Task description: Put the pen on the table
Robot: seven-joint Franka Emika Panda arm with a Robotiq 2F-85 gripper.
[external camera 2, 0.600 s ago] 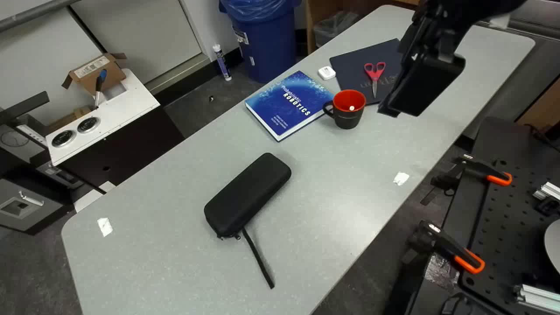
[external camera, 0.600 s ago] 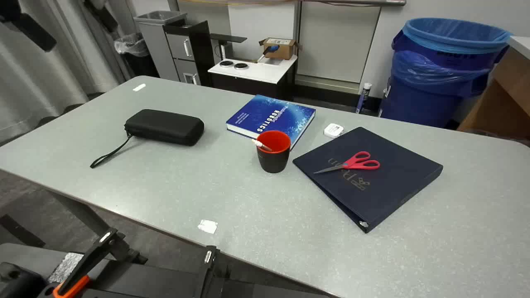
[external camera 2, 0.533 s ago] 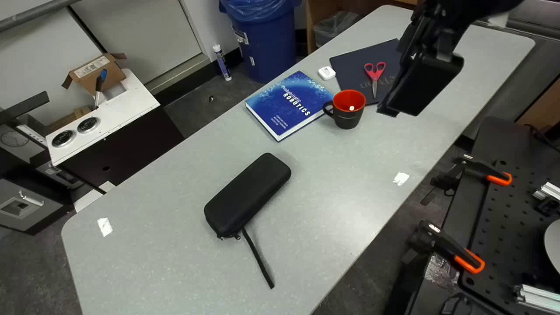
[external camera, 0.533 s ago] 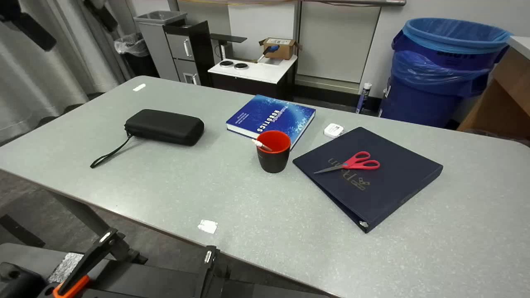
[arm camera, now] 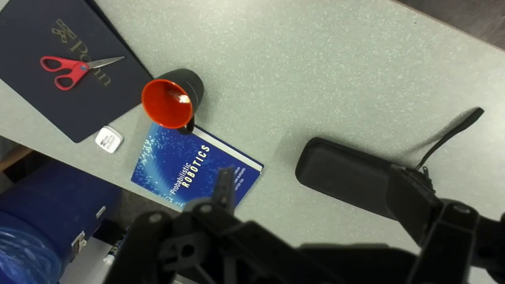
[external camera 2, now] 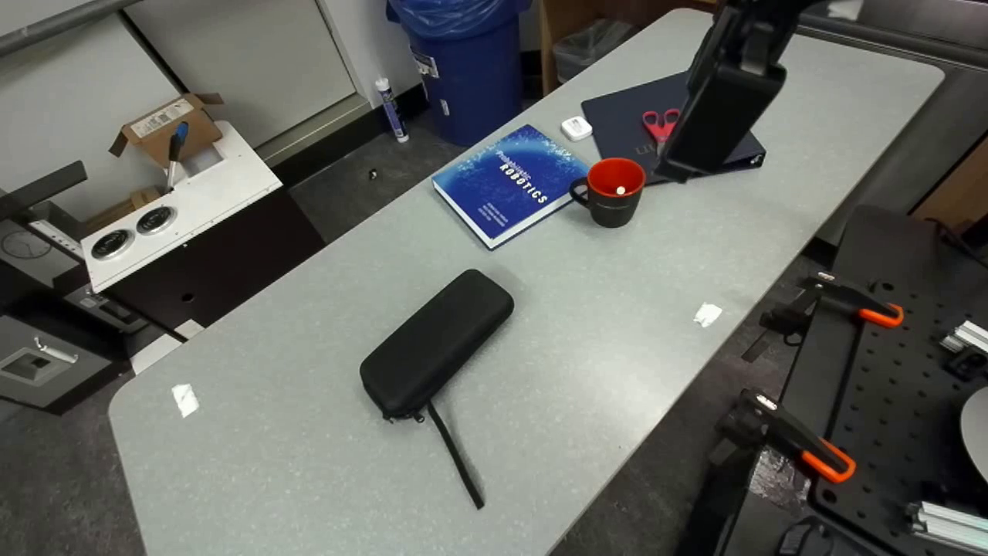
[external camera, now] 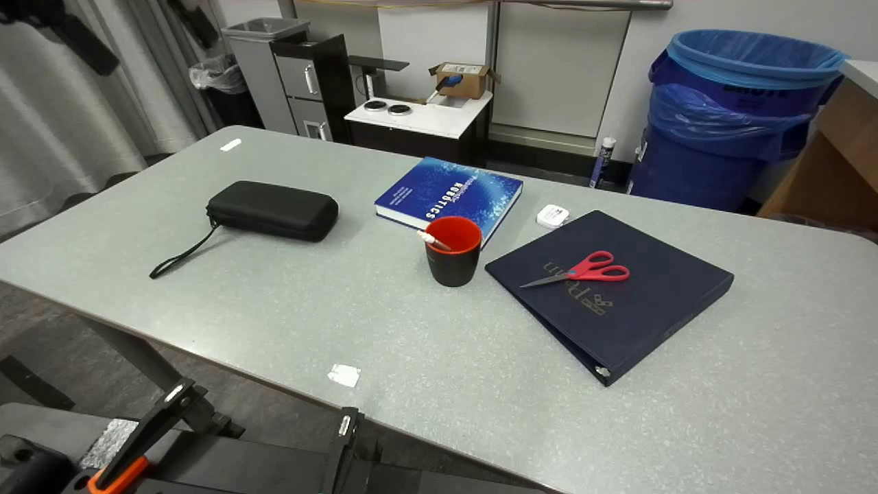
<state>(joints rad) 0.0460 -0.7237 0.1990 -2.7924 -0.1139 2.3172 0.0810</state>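
Observation:
The pale pen (external camera: 426, 237) leans inside the red-lined dark cup (external camera: 453, 267), its white end at the rim. In an exterior view only its white end (external camera 2: 620, 190) shows inside the cup. In the wrist view the pen's bright end (arm camera: 184, 98) shows in the cup (arm camera: 196, 87); its lower part is hard to make out. The cup stands upright on the light grey table (external camera: 288, 309). My gripper (arm camera: 311, 169) is open and empty, high above the table. An exterior view shows the gripper (external camera 2: 673, 174) in front of the binder and scissors.
A blue book (external camera: 446, 192) lies against the cup. A dark binder (external camera: 658, 288) carries red-handled scissors (external camera: 597, 269). A small white box (external camera: 553, 216) lies between book and binder. A black case (external camera: 274, 209) with a strap lies across the table.
My open gripper has shifted a little: leftward and up in one exterior picture, rightward in the other. It now covers part of the scissors in one. The pen and cup have not moved.

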